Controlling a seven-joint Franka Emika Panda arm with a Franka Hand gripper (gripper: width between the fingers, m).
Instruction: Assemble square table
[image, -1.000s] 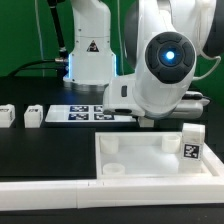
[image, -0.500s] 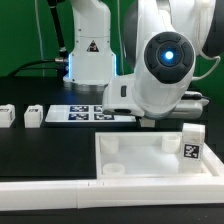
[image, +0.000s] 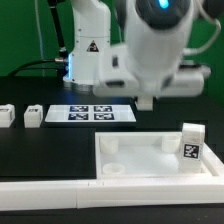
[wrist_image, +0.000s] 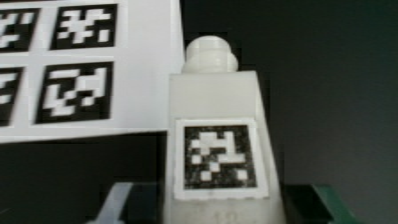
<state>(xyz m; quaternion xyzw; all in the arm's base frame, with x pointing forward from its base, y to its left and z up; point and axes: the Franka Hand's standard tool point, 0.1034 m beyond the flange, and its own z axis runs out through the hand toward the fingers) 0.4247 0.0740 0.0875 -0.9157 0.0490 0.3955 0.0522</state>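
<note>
Wrist view: gripper (wrist_image: 214, 205) pinches tagged leg (wrist_image: 214, 110), marker board (wrist_image: 71, 60) behind | exterior view: arm (image: 155, 50) hangs high over surface (image: 40, 150) | top (image: 103, 150) lies at exterior view's right

You're looking at an arm (image: 150, 60) of glossy white rounded shells, a blue-lit cap (image: 160, 8) on one joint, and a white base column (image: 95, 66) bearing a black triangle sticker (image: 90, 47).

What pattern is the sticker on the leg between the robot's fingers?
Black-and-white squares on the square sticker of the white plastic table leg. Wrist view shows it best.
</note>
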